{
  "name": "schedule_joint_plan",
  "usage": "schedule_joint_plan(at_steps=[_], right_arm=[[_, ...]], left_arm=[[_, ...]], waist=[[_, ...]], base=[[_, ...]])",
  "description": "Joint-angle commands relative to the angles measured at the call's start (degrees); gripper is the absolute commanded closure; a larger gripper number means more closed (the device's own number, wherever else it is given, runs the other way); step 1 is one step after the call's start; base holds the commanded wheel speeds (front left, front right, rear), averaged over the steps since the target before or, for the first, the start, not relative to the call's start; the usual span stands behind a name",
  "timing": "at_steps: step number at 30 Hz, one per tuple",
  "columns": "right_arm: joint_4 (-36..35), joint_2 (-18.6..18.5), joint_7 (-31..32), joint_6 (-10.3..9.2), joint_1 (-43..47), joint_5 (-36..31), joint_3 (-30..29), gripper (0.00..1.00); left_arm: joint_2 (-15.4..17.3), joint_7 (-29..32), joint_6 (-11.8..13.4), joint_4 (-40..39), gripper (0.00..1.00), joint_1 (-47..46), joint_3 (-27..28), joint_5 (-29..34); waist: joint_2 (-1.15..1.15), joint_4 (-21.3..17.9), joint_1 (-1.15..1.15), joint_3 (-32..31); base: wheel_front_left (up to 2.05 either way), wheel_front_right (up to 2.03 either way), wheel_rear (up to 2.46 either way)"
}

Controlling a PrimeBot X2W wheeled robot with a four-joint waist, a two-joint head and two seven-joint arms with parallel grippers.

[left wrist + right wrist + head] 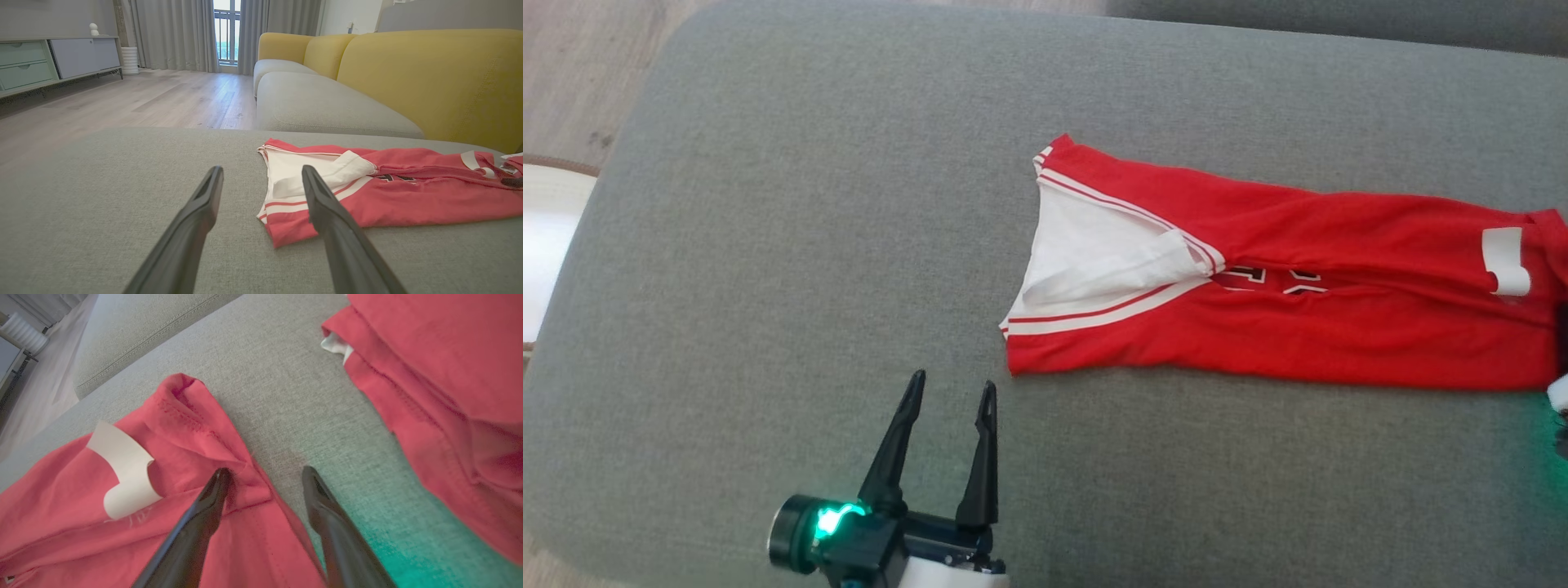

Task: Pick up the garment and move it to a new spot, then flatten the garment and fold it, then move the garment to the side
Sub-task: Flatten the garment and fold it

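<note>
Left gripper (953, 380) hovers with its jaws wide apart and empty over the grey cushion (768, 245), just short of the near left corner of the garment (1339, 327). Right gripper (266, 470) has its fingers parted astride a raised hem at the right end of the garment, one fingertip (220, 477) touching the red cloth, nothing clamped. The garment, a red jersey with white trim, lies folded lengthwise across the cushion, a white label (1507, 261) curling near its right end. Farther off are yellow sofa backs (429, 81), wooden floor (143, 98) and grey curtains (175, 32)
</note>
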Motion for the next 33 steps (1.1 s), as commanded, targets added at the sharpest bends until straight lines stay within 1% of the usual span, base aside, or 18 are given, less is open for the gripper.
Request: schedule_joint_plan(at_steps=[1,3,8,14,15,16,20,23,26,30,33], right_arm=[[-1.2,-0.3,1.3,0.39,0.6,0.8,2.3,1.00],[-2.4,-0.1,2.1,0.39,1.3,2.2,3.4,1.00],[-5.2,-0.8,-0.7,0.39,2.9,3.5,4.5,1.00],[-9.1,-3.8,-3.6,0.39,4.1,3.8,4.0,1.00],[-10.8,-5.2,-3.7,0.39,4.3,3.6,3.3,1.00],[-11.7,-5.8,-3.6,0.39,4.5,3.5,3.0,1.00],[-17.1,-6.5,-2.2,0.39,4.7,4.1,1.7,1.00],[-22.9,-5.3,-0.9,0.39,4.8,4.8,1.9,1.00],[-29.2,-2.8,0.7,0.39,5.0,4.8,3.3,1.00],[-36.3,1.9,3.3,0.39,4.9,4.1,6.8,1.00],[-39.6,5.6,4.6,0.39,4.7,2.8,10.4,1.00]], left_arm=[[-0.7,-0.5,-0.5,-1.3,0.00,-1.4,2.3,0.7],[-1.0,-0.5,-0.9,-1.1,0.00,-1.4,2.7,0.8],[-1.4,-0.5,-1.6,-0.6,0.00,-1.2,3.4,1.1],[-1.6,-0.5,-2.2,-0.3,0.00,-0.6,4.8,1.9],[-1.7,-0.5,-2.3,-0.3,0.00,-0.5,5.1,2.1],[-1.7,-0.5,-2.4,-0.3,0.00,-0.4,5.2,2.1],[-1.8,-0.5,-2.7,-0.1,0.00,-0.1,5.6,2.3],[-1.9,-0.5,-2.8,0.1,0.00,0.3,5.8,2.4],[-2.0,-0.5,-3.1,0.4,0.00,0.5,5.9,2.4],[-2.0,-0.5,-3.5,0.9,0.00,0.7,5.8,2.4],[-2.0,-0.5,-3.8,1.1,0.00,0.5,5.7,2.3]], waist=[[0.00,-0.3,-0.01,0.0],[0.00,-0.7,-0.01,-0.1],[0.00,-1.7,-0.01,-1.0],[0.00,-4.1,-0.01,-2.9],[0.00,-5.0,-0.01,-3.3],[0.00,-5.3,-0.01,-3.5],[0.00,-6.5,-0.01,-4.3],[0.00,-7.1,-0.01,-5.0],[0.00,-7.3,-0.01,-5.8],[0.00,-7.0,-0.01,-6.8],[0.00,-6.1,-0.01,-7.1]], base=[[0.00,0.00,0.00],[0.00,0.00,0.00],[0.00,0.00,0.00],[0.00,0.00,0.00],[0.00,0.00,0.00],[0.00,0.00,0.00],[0.00,0.00,0.00],[0.00,0.00,0.00],[0.00,0.00,0.00],[0.00,0.00,0.00],[0.00,0.00,0.00]])
